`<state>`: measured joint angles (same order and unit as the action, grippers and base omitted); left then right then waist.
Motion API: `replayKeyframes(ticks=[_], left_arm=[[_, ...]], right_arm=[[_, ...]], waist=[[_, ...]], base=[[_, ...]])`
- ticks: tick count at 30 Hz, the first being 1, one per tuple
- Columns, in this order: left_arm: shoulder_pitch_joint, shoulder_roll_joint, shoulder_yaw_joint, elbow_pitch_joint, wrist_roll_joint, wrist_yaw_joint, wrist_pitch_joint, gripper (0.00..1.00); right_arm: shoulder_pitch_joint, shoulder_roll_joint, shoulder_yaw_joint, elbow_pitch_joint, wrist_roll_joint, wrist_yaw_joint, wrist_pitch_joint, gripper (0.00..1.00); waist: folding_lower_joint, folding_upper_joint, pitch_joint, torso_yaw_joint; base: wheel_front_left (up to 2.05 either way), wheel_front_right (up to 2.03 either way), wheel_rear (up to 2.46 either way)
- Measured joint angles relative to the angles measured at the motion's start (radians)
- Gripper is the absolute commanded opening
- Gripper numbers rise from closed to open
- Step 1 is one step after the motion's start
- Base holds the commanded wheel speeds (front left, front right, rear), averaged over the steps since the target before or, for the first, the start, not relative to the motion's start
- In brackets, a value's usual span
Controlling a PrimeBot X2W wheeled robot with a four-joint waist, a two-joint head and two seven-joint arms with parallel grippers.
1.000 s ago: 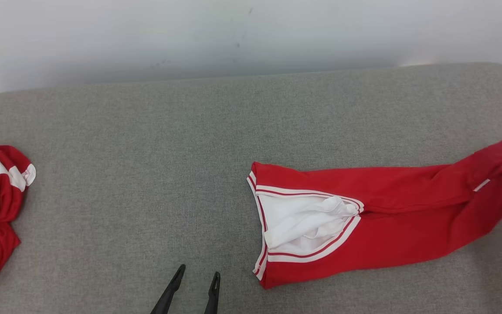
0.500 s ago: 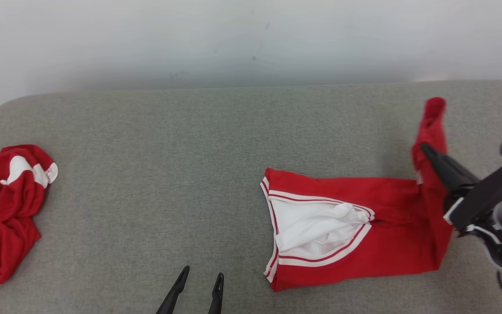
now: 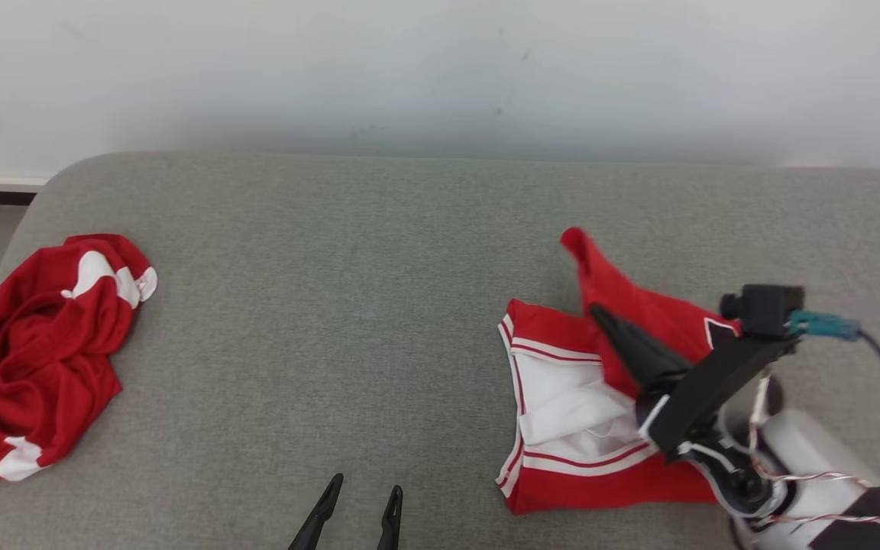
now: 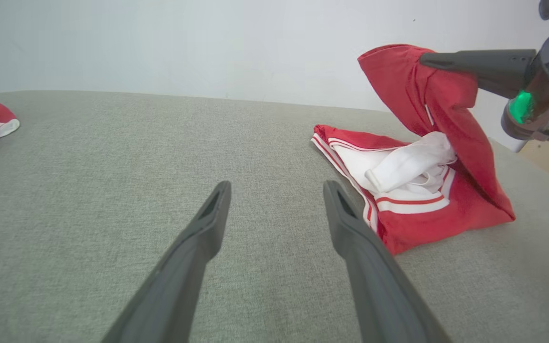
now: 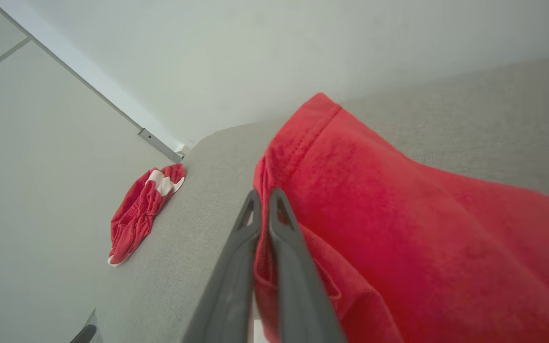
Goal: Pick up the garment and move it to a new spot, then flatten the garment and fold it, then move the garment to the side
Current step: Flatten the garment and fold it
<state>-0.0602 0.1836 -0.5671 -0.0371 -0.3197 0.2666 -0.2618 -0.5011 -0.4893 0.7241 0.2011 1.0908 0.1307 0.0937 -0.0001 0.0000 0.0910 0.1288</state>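
Head view: the red garment [image 3: 562,405] lies on the right half of the grey tabletop [image 3: 333,305], striped end toward the middle, with its white lining [image 3: 554,382] spilling out in a bunch. The far end is raised and doubled back over the rest, pinched in the right claw [image 3: 599,312], which is closed on the cloth. The left claw [image 3: 366,489] sits at the bottom edge, jaws apart, holding nothing and well clear of the fabric. A second red garment [image 3: 35,351] is crumpled at the far left.

Left wrist view: the left claw [image 4: 277,188] hovers open over bare tabletop, beside the striped end. The right claw [image 4: 434,60] holds the garment [image 4: 446,143] end high, so the cloth hangs in a loose arch over the bunched lining.

Right wrist view: the right claw [image 5: 265,197] is clamped shut on a thin fold just beside the hem of the garment [image 5: 398,214].

Judging from this, the fold is in hand and several things could spoil it. The bite is small and near the edge, so the cloth may slip free. Nothing pins the lower half, so a pull could drag it along and skew the fold. The loose lining may get trapped underneath and leave a lump
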Motion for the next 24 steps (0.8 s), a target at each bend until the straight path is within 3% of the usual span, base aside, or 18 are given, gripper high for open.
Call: replayKeyframes(ticks=[5, 20, 21, 22, 23, 24], left_arm=[[0.010, -0.010, 0.005, 0.011, 0.003, -0.016, 0.000, 1.00], [0.019, -0.034, 0.031, 0.033, 0.016, -0.046, 0.000, 1.00], [0.019, -0.035, 0.034, 0.033, 0.017, -0.046, 0.000, 1.00], [0.019, -0.036, 0.037, 0.033, 0.019, -0.046, 0.000, 1.00], [0.019, -0.038, 0.039, 0.032, 0.021, -0.046, 0.000, 1.00], [0.019, -0.040, 0.041, 0.032, 0.022, -0.047, 0.000, 1.00]], right_arm=[[0.020, 0.086, 0.006, 0.030, -0.023, 0.000, 0.030, 0.00], [0.041, 0.217, 0.027, 0.220, -0.102, 0.000, 0.051, 0.00], [0.040, 0.222, 0.026, 0.229, -0.102, 0.000, 0.051, 0.09], [0.040, 0.225, 0.025, 0.238, -0.107, 0.000, 0.045, 0.36], [0.040, 0.228, 0.024, 0.244, -0.111, 0.000, 0.037, 1.00], [0.038, 0.231, 0.021, 0.249, -0.112, 0.000, 0.032, 1.00]], waist=[[0.0000, 0.0000, -0.003, 0.030], [0.0001, 0.0000, 0.000, 0.074], [0.0002, 0.0000, 0.001, 0.072], [0.0001, 0.0000, 0.001, 0.071], [0.0001, 0.0000, 0.002, 0.069], [0.0001, 0.0000, 0.002, 0.067]], base=[[0.00, 0.00, 0.00], [0.00, 0.00, 0.00], [0.00, 0.00, 0.00], [0.00, 0.00, 0.00], [0.00, 0.00, 0.00], [0.00, 0.00, 0.00]])
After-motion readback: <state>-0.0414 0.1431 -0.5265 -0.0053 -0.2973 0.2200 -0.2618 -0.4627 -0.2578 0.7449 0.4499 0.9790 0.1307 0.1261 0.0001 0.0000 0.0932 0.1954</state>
